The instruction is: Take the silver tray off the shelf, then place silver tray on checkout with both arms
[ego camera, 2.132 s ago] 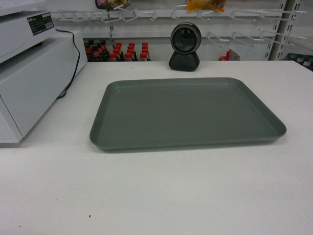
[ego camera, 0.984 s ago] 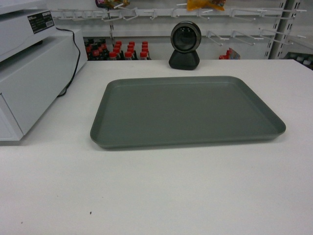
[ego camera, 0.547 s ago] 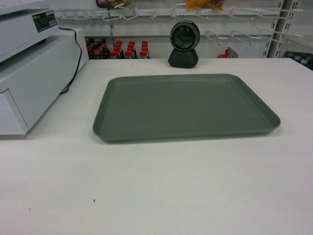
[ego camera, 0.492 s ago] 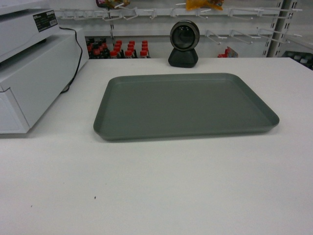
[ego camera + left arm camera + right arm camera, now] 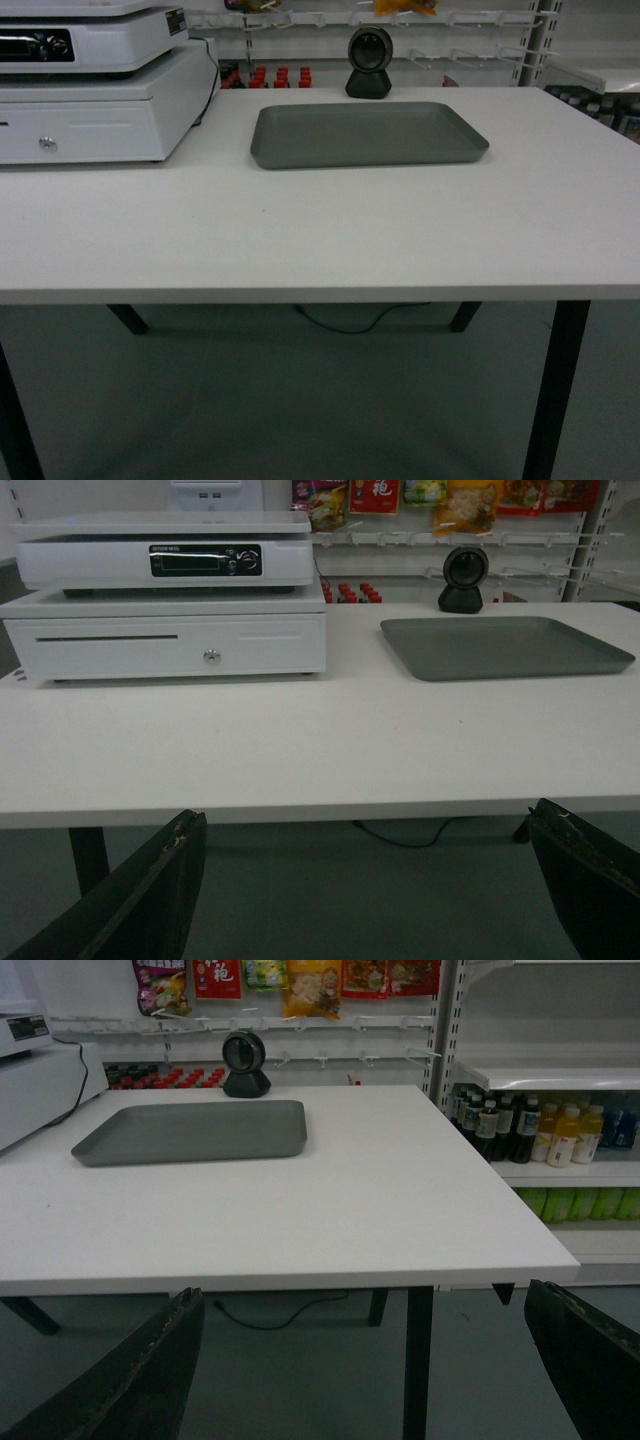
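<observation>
The silver tray (image 5: pixel 365 135) lies flat on the white checkout (image 5: pixel 300 230), at its far side in front of the black round-lens camera (image 5: pixel 368 62). No gripper touches it. The left wrist view has the tray (image 5: pixel 505 645) far off on the counter (image 5: pixel 300 750); my left gripper (image 5: pixel 365 815) hangs open below and in front of the counter edge, holding nothing. In the right wrist view the tray (image 5: pixel 190 1132) sits at the left of the counter (image 5: pixel 350 1200), and my right gripper (image 5: pixel 362 1292) is open and empty. Neither gripper appears in the head view.
A white cash drawer with a register (image 5: pixel 95 100) stands on the counter's left. Black table legs (image 5: pixel 555 390) and a cable (image 5: pixel 340 322) are under the counter. Shelves of drink bottles (image 5: pixel 545 1130) stand to the right. Pegboard hooks with snack bags (image 5: pixel 290 985) fill the back wall.
The head view has backed away from the counter: the tray looks smaller and farther off, and the counter's front edge and legs now show. The tray has stayed where it lay.
</observation>
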Robot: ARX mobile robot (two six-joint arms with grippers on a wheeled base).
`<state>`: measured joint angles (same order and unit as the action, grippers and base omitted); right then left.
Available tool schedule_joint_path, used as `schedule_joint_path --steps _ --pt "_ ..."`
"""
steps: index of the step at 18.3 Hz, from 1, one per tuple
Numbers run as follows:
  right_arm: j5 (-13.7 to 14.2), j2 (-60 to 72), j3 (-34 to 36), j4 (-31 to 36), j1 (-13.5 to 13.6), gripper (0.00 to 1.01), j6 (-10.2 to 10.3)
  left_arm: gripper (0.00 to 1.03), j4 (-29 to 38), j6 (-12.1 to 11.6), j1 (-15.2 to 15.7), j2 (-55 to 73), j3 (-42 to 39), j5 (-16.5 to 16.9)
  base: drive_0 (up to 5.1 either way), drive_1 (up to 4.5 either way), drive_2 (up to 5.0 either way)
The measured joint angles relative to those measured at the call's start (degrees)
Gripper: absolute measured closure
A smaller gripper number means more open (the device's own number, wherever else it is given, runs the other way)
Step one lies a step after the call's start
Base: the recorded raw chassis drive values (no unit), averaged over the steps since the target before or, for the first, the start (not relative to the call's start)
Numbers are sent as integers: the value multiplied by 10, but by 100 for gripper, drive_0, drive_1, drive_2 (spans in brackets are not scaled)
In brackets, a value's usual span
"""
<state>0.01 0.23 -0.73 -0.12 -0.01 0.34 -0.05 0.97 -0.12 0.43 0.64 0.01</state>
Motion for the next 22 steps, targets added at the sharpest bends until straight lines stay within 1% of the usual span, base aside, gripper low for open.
schedule_joint_path --steps 2,22 --pt "0 0 0 0 0 3 0 5 -2 0 0 0 0 0 6 -416 428" --pt "0 0 0 0 0 3 0 5 -1 0 0 0 0 -1 0 0 0"
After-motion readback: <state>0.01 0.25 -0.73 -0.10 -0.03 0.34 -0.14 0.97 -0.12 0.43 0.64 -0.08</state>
